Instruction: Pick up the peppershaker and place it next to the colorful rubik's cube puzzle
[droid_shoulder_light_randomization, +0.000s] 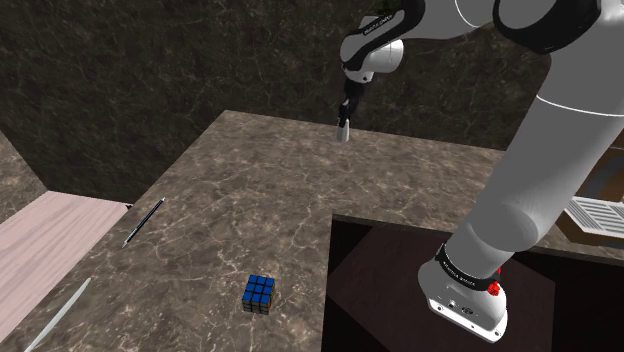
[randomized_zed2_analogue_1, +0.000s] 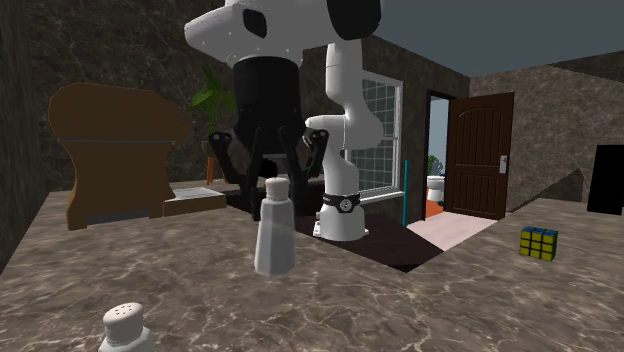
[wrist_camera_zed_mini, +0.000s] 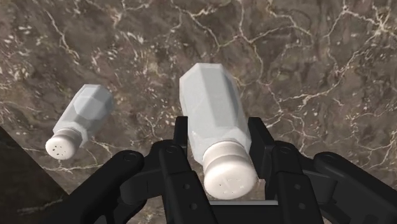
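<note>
- My gripper (wrist_camera_zed_mini: 220, 162) (randomized_zed2_analogue_1: 274, 160) (droid_shoulder_light_randomization: 345, 112): jaws partly closed, clamped on the peppershaker (wrist_camera_zed_mini: 213, 118) (randomized_zed2_analogue_1: 273, 238) (droid_shoulder_light_randomization: 344, 130), one finger (wrist_camera_zed_mini: 175, 167) on each side near its cap.
- Shaker is pale grey-white w/ faceted body and a holed cap. It sits upright between my jaws, cap end toward my palm, body sticking out past my fingertips.
- Its base looks a bit clear of the marble counter (droid_shoulder_light_randomization: 250, 180) below my jaws, but can't be sure.
- 2nd shaker (wrist_camera_zed_mini: 79, 121) (randomized_zed2_analogue_1: 125, 328), same look, stands on the counter near my jaws, not touching them or my load.
- Rubik's cube (droid_shoulder_light_randomization: 259, 293) (randomized_zed2_analogue_1: 538, 242): blue top face, yellow side. It's on the counter, well apart from my jaws.
- Pen (droid_shoulder_light_randomization: 143, 222) lies flat on the counter, also far from my jaws.
</note>
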